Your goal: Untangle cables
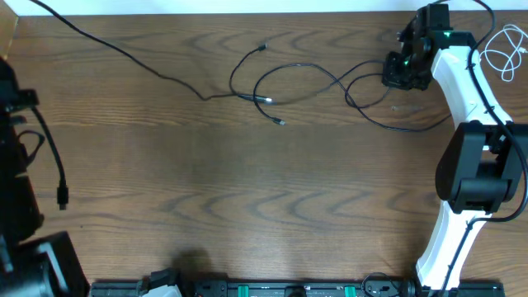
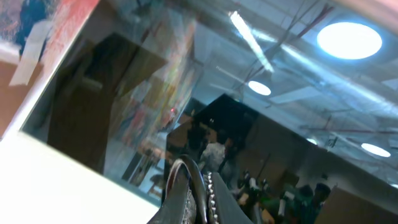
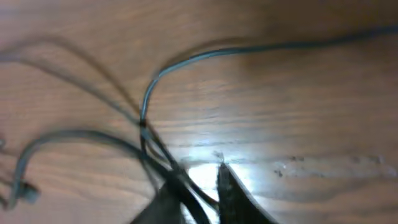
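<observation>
Overhead | right gripper (image 1: 402, 73) opening over black cable (image 1: 297, 70) | white cable (image 1: 505, 51) beside right arm | left gripper (image 2: 200, 190) jaws together, aimed ceilingward

No text, label, brand, number or sign can be read in any view; the colourful poster-like panel (image 2: 74, 37) in the left wrist view is too blurred.

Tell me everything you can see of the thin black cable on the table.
The black cable is thin and long, lying in loose loops across the far middle of the wooden table. Small connector ends rest near its left loops. Its right end runs to the right hand, whose fingers are opening around strands of it in the blurred wrist view. The white cable lies apart.
</observation>
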Robot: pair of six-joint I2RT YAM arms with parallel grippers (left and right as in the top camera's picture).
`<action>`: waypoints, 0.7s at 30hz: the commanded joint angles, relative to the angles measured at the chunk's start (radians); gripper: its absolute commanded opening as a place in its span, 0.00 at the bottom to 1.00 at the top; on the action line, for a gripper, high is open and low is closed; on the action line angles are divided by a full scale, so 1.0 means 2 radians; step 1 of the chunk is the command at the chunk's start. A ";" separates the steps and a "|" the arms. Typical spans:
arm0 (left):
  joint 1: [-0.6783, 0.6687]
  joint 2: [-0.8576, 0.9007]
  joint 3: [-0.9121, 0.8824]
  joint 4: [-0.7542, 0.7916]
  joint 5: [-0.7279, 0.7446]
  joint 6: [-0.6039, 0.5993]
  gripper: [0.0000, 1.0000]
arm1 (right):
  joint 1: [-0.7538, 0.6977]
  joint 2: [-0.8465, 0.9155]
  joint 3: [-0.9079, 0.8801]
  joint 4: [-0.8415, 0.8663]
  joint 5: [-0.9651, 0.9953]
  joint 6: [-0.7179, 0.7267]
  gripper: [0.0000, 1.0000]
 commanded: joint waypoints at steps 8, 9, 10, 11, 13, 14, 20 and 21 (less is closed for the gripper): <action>0.002 0.043 0.003 -0.064 0.134 0.006 0.07 | 0.041 -0.011 0.019 0.001 -0.160 -0.125 0.53; 0.002 0.045 0.003 -0.066 0.146 0.006 0.07 | 0.044 -0.014 0.022 0.001 -0.166 -0.128 0.54; 0.002 0.045 0.003 -0.066 0.159 0.004 0.07 | 0.050 -0.021 0.029 0.001 -0.170 -0.128 0.56; 0.002 0.045 0.003 -0.066 0.173 -0.007 0.07 | 0.060 -0.030 0.037 0.003 -0.173 -0.128 0.58; 0.002 0.042 0.004 -0.066 0.179 -0.025 0.07 | 0.073 -0.039 0.041 0.010 -0.179 -0.128 0.62; 0.002 0.040 0.004 -0.066 0.180 -0.032 0.07 | 0.081 -0.043 0.042 0.016 -0.176 -0.128 0.63; 0.002 0.021 0.004 -0.067 0.192 -0.033 0.08 | 0.119 -0.047 0.042 0.042 -0.021 -0.022 0.70; 0.002 0.019 0.004 -0.067 0.192 -0.033 0.07 | 0.124 -0.047 0.042 0.045 -0.023 -0.025 0.71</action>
